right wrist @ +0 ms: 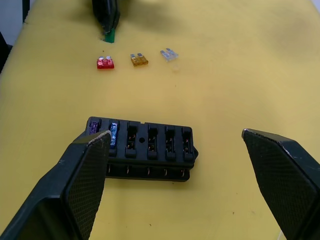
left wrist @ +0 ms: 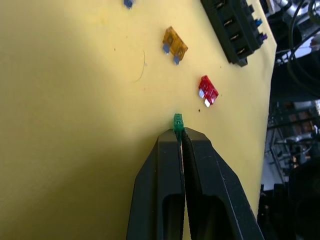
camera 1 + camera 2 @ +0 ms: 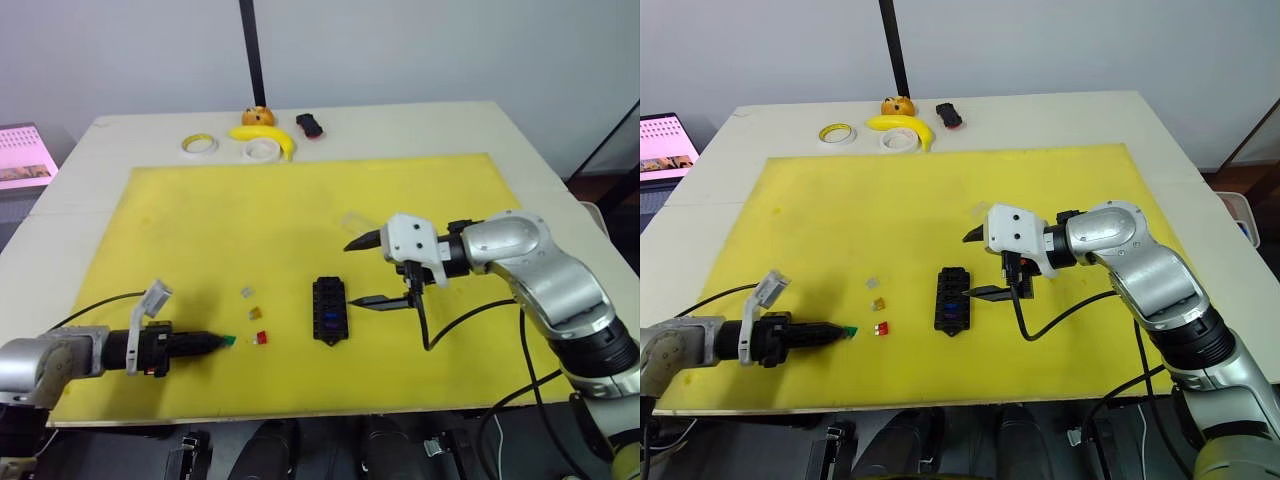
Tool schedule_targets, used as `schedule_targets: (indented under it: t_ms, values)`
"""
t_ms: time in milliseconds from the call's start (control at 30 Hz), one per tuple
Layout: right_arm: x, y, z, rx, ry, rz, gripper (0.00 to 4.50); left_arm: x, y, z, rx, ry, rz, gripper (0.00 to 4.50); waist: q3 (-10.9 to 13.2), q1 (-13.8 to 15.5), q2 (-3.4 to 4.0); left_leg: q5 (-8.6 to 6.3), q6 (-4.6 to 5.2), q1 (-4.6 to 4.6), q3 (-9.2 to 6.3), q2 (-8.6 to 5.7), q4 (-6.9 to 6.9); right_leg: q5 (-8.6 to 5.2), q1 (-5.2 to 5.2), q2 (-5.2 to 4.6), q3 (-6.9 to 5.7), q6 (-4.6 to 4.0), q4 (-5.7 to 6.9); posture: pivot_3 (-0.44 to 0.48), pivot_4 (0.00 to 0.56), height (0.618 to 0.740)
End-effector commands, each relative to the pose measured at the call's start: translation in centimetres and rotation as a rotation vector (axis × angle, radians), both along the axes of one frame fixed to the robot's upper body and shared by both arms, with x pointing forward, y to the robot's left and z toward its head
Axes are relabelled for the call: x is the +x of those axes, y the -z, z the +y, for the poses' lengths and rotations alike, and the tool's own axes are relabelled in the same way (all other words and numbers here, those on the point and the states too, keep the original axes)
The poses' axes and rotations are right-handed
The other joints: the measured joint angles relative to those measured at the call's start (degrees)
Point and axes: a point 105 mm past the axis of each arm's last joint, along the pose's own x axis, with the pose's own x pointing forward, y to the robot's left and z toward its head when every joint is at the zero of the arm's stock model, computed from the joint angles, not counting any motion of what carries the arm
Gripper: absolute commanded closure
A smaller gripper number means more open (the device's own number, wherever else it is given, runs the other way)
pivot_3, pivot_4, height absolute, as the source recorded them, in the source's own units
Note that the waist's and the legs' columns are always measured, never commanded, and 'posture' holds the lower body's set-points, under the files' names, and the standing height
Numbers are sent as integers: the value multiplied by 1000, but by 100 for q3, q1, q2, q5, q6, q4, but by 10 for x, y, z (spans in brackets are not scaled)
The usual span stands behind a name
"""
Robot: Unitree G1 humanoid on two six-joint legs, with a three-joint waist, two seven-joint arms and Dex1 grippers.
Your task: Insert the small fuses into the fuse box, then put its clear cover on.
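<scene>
The black fuse box point(image 3: 327, 310) lies on the yellow mat point(image 3: 300, 200), with a blue fuse point(image 1: 113, 132) and a purple fuse point(image 1: 93, 129) seated at one end. My right gripper point(image 3: 362, 272) hovers open just right of the box, one finger on each side of it in the right wrist view. My left gripper point(image 2: 180, 135) is low over the mat's near left part, shut on a teal fuse point(image 2: 178, 121). Red point(image 3: 261, 339), amber point(image 3: 254, 314) and grey point(image 3: 246, 292) fuses lie loose between the left gripper and the box. A faint clear cover point(image 3: 352, 222) rests behind the right gripper.
Two tape rolls point(image 3: 199, 146) point(image 3: 262, 150), a banana point(image 3: 270, 136), an orange object point(image 3: 258, 117) and a black-and-red object point(image 3: 310, 125) sit at the table's far edge. A laptop point(image 3: 665, 140) stands off the table's left side.
</scene>
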Motion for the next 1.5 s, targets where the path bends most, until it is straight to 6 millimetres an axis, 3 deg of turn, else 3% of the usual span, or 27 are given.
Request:
schedule_targets:
  t_ms: [33, 300, 567, 867, 967, 1067, 1467, 1500]
  values:
    - [-4, -12, 5, 19, -31, -35, 0, 3, -24, -2, -23, 0, -91, 4432, 0, 0, -1, 0, 0, 0, 0, 0, 0, 0, 0, 0, 0, 0, 0, 0, 150, 740]
    - [-8, -20, 12, 72, -36, 53, 0, 5, -64, -13, -54, 39, -223, 4432, 1, -7, -1, 0, 0, 0, 0, 2, 0, 0, -1, 2, 0, 0, 0, 0, 150, 740]
    - [-15, -44, 35, 216, -49, 281, 0, 13, -121, -62, -97, 199, -486, 4432, 0, -3, -3, 0, 0, -2, -2, -1, 1, 1, 0, 2, -1, 1, -2, 0, 150, 740]
    - [-16, -59, 51, 253, -67, 374, 0, 18, -144, -93, -97, 319, -626, 4432, 0, -29, -3, 2, -3, -2, -1, -1, 2, 1, -2, 8, -1, 1, 2, 0, 150, 740]
    - [-16, -60, 52, 253, -69, 386, 931, 21, -142, -96, -95, 326, -633, 4500, 0, -20, -3, 2, -3, -2, 0, -1, 1, 1, -2, 8, -1, 1, 1, 0, 150, 740]
    - [-15, -60, 55, 251, -62, 388, 2333, 22, -141, -97, -93, 329, -637, 4500, 0, -23, -3, 2, -3, -2, 0, -1, 2, 1, -2, 9, -1, 1, 1, 0, 150, 740]
    - [-17, -58, 56, 242, -57, 414, 2333, 24, -141, -99, -90, 324, -658, 4500, 0, -26, -3, 2, -2, -2, 0, -1, 1, 1, -3, 11, -1, 1, 2, 0, 150, 740]
    - [-17, -57, 56, 242, -57, 414, 2596, 23, -141, -98, -89, 324, -659, 4500, 0, -25, -3, 2, -2, -2, 0, -1, 2, 1, -3, 11, -1, 1, 1, 0, 150, 740]
